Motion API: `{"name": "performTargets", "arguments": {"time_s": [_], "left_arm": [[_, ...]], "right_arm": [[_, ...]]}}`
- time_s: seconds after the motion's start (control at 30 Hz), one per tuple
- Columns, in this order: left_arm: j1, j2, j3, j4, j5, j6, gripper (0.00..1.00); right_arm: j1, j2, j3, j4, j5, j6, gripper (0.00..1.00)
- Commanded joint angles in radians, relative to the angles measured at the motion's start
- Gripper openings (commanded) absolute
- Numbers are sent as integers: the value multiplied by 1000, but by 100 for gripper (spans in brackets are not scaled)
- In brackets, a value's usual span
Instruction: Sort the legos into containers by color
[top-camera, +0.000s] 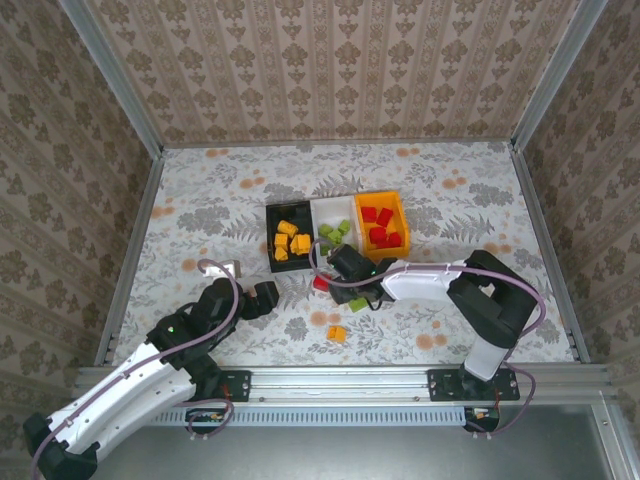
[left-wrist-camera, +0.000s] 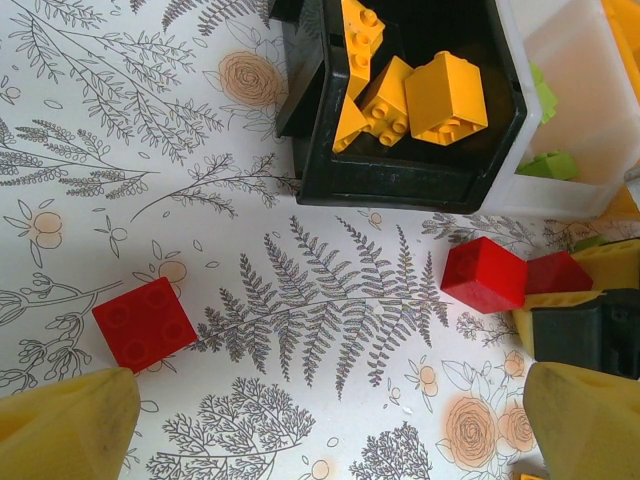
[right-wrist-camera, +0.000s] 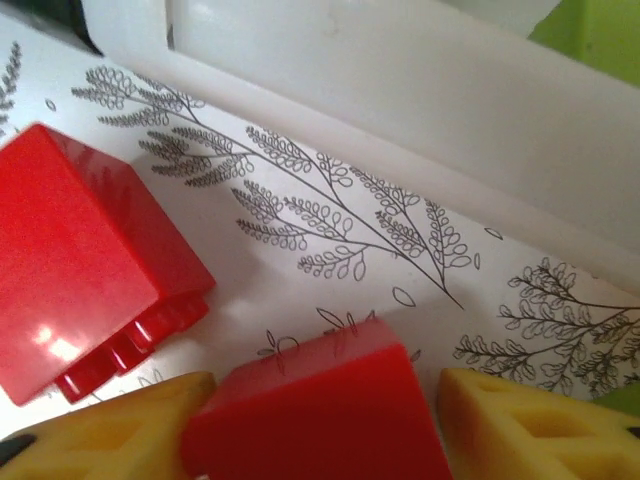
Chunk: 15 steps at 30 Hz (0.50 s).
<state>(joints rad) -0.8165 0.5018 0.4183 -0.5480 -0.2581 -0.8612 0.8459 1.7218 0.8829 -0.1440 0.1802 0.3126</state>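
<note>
Red next: bracketing a red brick (right-wrist-camera: 300, 425) with half-shut right gripper (right-wrist-camera: 318, 395), hold uncertain; hanging left gripper (left-wrist-camera: 325, 400) wide open, empty; leaving few strays (top-camera: 336, 333) below well-stocked bins (top-camera: 330, 210).

Three bins, five loose bricks.
One black plastic bin (top-camera: 269, 238), one white plastic bin (top-camera: 333, 212), one orange plastic bin (top-camera: 403, 222); on the table (top-camera: 230, 200), three red plastic bricks (left-wrist-camera: 145, 322) (left-wrist-camera: 485, 273) (left-wrist-camera: 557, 272), one orange-yellow brick (top-camera: 336, 333), one light green brick (top-camera: 357, 303); the binned bricks overlap too much to count.

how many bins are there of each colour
black bin: 1
white bin: 1
orange bin: 1
total: 3 bins
</note>
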Motion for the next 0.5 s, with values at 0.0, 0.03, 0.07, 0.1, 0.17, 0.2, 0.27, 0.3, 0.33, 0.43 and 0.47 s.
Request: {"name": "performTargets", "arguments": {"time_s": [0.0, 0.03, 0.07, 0.1, 0.17, 0.2, 0.27, 0.3, 0.33, 0.43, 0.47], "left_arm": [[9, -7, -15, -22, 10, -18, 100], [9, -8, -15, -22, 10, -18, 100], [10, -8, -16, -23, 11, -18, 100], [10, -8, -16, -21, 12, -20, 100], [10, -8, -18, -16, 15, -18, 100], [10, -7, -18, -14, 16, -17, 100], [10, -8, -18, -9, 16, -16, 100], [11, -8, -18, -5, 20, -15, 100], [11, -7, -19, -1, 21, -13, 100], [14, -3, -21, 8, 26, -13, 100], [13, -2, -22, 11, 27, -13, 100]], "right_arm": [[-4, -13, 6, 6, -10, -11, 52], [-3, -31, 0, 0, -16, -8, 48], [-3, -57, -10, -7, -20, -5, 44], [-1, -82, -17, -13, -21, -1, 42], [-1, -162, -29, -38, -22, 11, 38], [-1, -201, -32, -50, -18, 15, 38], [-7, -290, -27, -90, 18, 27, 37], [-18, -319, -17, -112, 38, 32, 37], [-41, -348, 3, -141, 57, 46, 37], [-158, -355, 59, -196, 73, 94, 36], [-203, -338, 76, -203, 74, 107, 36]]}}
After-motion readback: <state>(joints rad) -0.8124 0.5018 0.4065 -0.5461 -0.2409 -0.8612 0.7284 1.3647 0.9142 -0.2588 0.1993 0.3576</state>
